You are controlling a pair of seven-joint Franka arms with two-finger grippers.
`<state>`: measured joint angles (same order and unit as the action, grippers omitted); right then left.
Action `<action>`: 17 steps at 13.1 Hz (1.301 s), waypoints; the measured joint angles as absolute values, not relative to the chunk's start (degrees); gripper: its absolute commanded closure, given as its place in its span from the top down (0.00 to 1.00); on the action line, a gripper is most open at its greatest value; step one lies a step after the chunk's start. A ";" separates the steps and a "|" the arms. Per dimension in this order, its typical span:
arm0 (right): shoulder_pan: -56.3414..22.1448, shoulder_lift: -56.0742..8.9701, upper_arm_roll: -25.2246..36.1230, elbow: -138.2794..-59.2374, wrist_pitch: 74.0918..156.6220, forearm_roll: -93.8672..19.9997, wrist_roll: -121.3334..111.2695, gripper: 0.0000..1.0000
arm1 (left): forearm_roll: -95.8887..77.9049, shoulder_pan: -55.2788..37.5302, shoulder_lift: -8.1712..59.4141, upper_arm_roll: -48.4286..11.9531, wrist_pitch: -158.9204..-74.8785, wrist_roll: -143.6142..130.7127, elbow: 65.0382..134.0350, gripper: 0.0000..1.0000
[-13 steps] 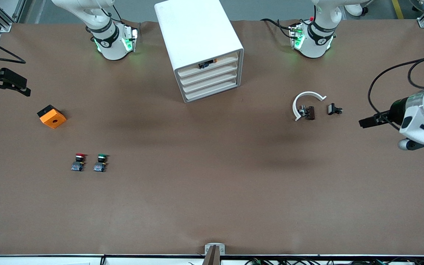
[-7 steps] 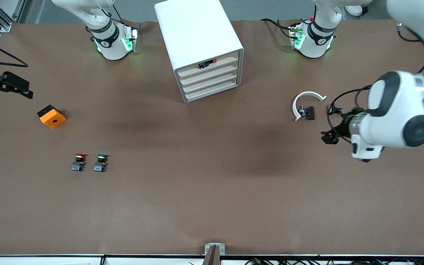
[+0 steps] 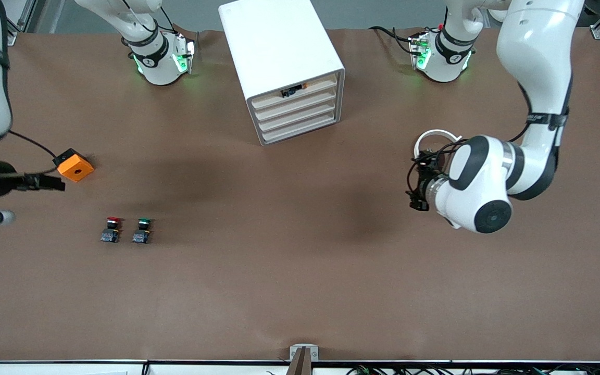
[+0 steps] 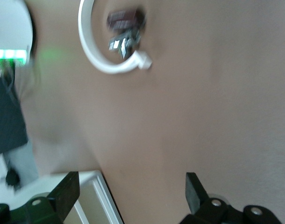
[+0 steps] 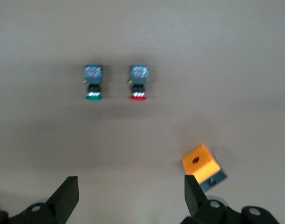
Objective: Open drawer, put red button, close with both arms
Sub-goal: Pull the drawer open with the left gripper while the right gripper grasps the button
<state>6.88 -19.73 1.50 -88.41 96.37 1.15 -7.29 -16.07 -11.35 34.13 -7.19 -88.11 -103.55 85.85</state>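
Now the left gripper [image 3: 417, 200] has been swung toward the drawer cabinet [image 3: 283, 67], fingers [image 4: 63, 196] wide; the right gripper [image 3: 50, 183], fingers wide, has been brought beside the orange block [image 3: 74, 165].

red-capped button [image 3: 111, 228], green-capped button [image 3: 142, 229], orange block [image 3: 75, 165], white cabinet [image 3: 280, 67]

In the left wrist view we see the left end effector [image 4: 128, 198] with its two black fingers [image 4: 195, 189] spread wide apart, nothing between them, hanging over the bare brown table [image 4: 208, 102]. On the table lies a white C-shaped ring [image 4: 93, 60], and inside its curve sits a small dark part with metal clips [image 4: 125, 30], blurred so that we cannot make out more. Between the fingers we see a corner of the white cabinet [image 4: 98, 198]. At the picture's edge we see a robot base [image 4: 9, 32] with a green light strip [image 4: 9, 53].
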 measured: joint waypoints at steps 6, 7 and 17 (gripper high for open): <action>7.33 -26.94 1.44 -97.97 116.34 1.30 -7.44 1.00 | -34.61 -15.67 36.80 -7.22 -87.90 -111.95 85.17 1.00; 7.34 -28.37 1.45 -98.24 119.40 1.30 -7.44 1.00 | -36.09 -16.43 37.16 -7.23 -87.78 -113.25 85.16 1.00; 7.28 -39.21 1.13 -98.56 134.70 1.29 -7.44 0.89 | -48.10 -27.06 44.02 -7.34 -87.70 -118.07 84.89 1.00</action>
